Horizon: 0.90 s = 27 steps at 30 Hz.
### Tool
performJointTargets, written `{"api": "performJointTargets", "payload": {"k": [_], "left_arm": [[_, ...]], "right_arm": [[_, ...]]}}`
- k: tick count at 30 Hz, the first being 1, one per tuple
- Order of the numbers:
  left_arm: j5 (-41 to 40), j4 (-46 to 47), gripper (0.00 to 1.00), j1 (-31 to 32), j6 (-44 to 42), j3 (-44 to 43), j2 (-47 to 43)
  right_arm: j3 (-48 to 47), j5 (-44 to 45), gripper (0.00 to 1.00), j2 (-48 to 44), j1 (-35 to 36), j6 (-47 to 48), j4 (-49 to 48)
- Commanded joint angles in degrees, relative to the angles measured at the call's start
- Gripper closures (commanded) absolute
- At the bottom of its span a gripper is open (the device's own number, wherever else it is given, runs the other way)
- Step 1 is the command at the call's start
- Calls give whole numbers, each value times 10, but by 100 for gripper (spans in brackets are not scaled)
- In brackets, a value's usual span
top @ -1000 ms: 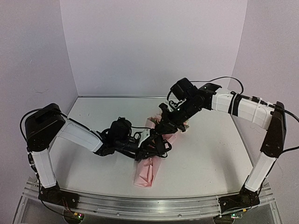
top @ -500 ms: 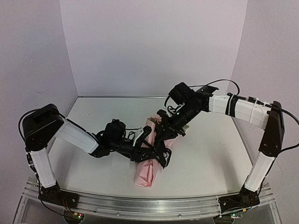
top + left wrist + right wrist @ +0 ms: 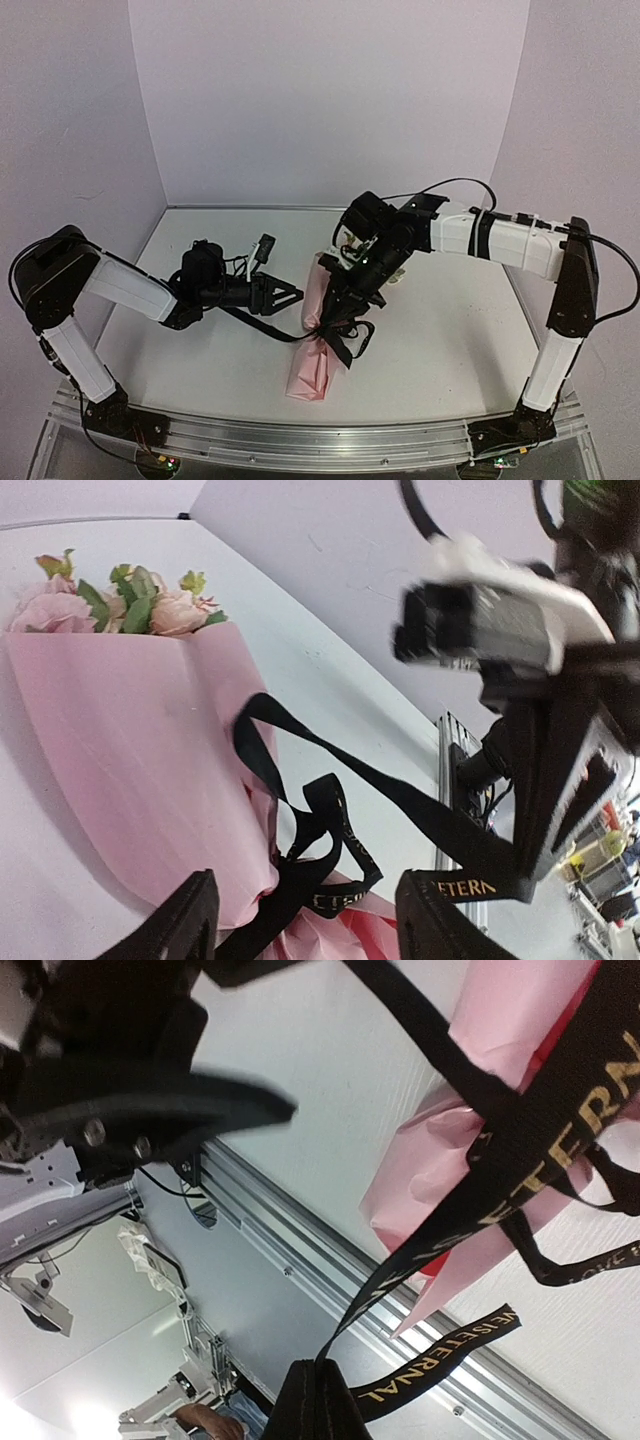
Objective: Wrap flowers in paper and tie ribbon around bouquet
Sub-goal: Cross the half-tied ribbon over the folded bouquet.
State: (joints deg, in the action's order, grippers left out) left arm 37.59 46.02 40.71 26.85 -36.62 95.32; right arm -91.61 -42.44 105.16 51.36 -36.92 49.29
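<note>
While the bouquet point(image 3: 312, 372) lies flat on the desk point(image 3: 450, 330) with its narrow end toward the arm bases, the left tool point(image 3: 305, 925) hangs near its left side, fingers point(image 3: 185, 925) spread wide with nothing gripped between them. From the left wrist view, the pink paper point(image 3: 130, 750) fills the space ahead, and the flowers point(image 3: 120, 595) peek out of its wide end, pink-cream blossoms among green leaves. Around the middle of the cone the black ribbon point(image 3: 340, 338) is looped and knotted, its loose ends trailing on the desk. The right tool point(image 3: 322, 1388) reaches down over the bouquet from the far right, its fingers pressed together and pinching one strand of the ribbon. That strand arcs loosely from the knot to the pinch point, pale lettering showing along its length, while another lettered tail hangs free beside it.
</note>
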Motion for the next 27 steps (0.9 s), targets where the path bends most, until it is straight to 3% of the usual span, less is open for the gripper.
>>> {"api": "performJointTargets", "payload": {"k": [1,7,15,22,27], "left_arm": [[-11,-39,32,-6,88,-26,-17],[12,-121,30,-10,82,-63,3],[52,-282,30,11,-13,-153,46],[38,-297,32,45,38,-203,101],[25,-307,32,54,49,-219,111]], "right_arm": [[-23,37,100,2,49,37,37],[-26,116,100,17,93,72,102],[0,232,100,12,123,96,115],[72,284,100,-31,144,87,22],[94,288,100,-44,144,93,8]]}}
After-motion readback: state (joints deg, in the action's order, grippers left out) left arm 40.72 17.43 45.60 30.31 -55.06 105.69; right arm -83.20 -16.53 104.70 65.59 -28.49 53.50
